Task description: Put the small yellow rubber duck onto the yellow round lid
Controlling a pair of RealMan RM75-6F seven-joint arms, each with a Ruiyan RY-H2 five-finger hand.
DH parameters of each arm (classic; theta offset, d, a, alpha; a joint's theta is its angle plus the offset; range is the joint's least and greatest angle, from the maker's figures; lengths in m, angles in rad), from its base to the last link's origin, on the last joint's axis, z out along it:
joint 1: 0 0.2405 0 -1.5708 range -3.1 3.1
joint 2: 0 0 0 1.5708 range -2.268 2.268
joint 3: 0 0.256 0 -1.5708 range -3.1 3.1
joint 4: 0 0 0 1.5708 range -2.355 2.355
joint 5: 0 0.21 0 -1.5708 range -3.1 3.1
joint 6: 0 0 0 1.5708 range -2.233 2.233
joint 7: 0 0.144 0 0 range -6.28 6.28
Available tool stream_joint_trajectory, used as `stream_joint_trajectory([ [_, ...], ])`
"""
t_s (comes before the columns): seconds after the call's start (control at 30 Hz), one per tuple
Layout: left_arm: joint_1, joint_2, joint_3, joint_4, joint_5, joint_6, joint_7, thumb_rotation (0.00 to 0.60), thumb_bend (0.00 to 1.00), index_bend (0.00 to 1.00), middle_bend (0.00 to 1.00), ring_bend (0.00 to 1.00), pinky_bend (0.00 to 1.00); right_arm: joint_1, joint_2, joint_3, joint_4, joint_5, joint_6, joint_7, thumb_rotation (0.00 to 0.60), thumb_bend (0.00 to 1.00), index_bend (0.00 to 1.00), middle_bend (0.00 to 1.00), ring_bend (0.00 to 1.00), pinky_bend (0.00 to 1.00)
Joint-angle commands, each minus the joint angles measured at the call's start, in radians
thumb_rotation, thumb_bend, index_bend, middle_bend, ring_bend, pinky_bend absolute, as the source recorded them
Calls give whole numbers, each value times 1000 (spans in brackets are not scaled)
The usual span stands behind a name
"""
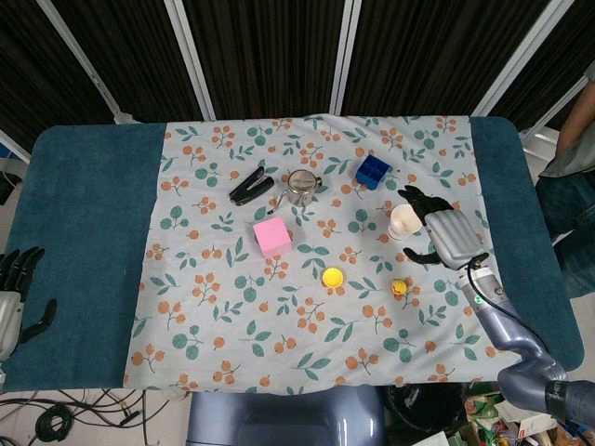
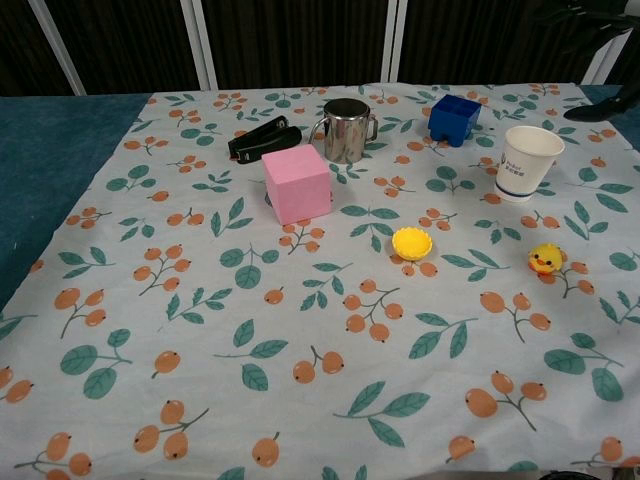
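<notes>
The duck (image 2: 544,259) sits upright on the floral cloth (image 2: 300,330), on the robot's right side of the table, apart from the lid (image 2: 411,242), which lies on the cloth to its left with its scalloped rim up; nothing rests on the lid. Behind the duck stands a paper cup (image 2: 524,163), upright and open-topped; what is inside cannot be told from either view. Farther back is a blue box (image 2: 453,117), open at the top, its inside in shadow, and left of it a steel mug (image 2: 345,130) with its handle toward the box. The right hand (image 1: 444,232) hovers just beside the cup in the head view, palm down, its dark fingers (image 1: 416,197) spread apart above the cup's far side and the thumb reaching out below; it holds nothing and is released, and it is behind the duck rather than over it. The left hand (image 1: 13,297) hovers at the table's left edge over the teal mat (image 1: 84,232), fingers apart, holding nothing. A pink cube (image 2: 296,183) stands left of the lid, and a black stapler (image 2: 263,138) lies behind it near the mug. The stretch of cloth between duck and lid is bare.
</notes>
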Motion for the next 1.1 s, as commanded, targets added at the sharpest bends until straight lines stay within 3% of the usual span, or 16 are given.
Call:
stream_joint_trajectory([
  [0.03,0,0,0,0,0,-1,1,600,415,0,66,0,0,-2,3,-2,-5,2,2,2,600,158,52,33,161,156],
  [0.8,3,-2,0,-6,-1,2,15,600,416,0,66,0,0,-13,36,-27,-22,-10,8,1,600,158,52,33,161,156],
  [1.1,3,-1,-3,-11,-11,-1,12,600,421,0,66,0,0,-21,37,-60,-18,-42,6,-6,600,158,52,58,161,156],
])
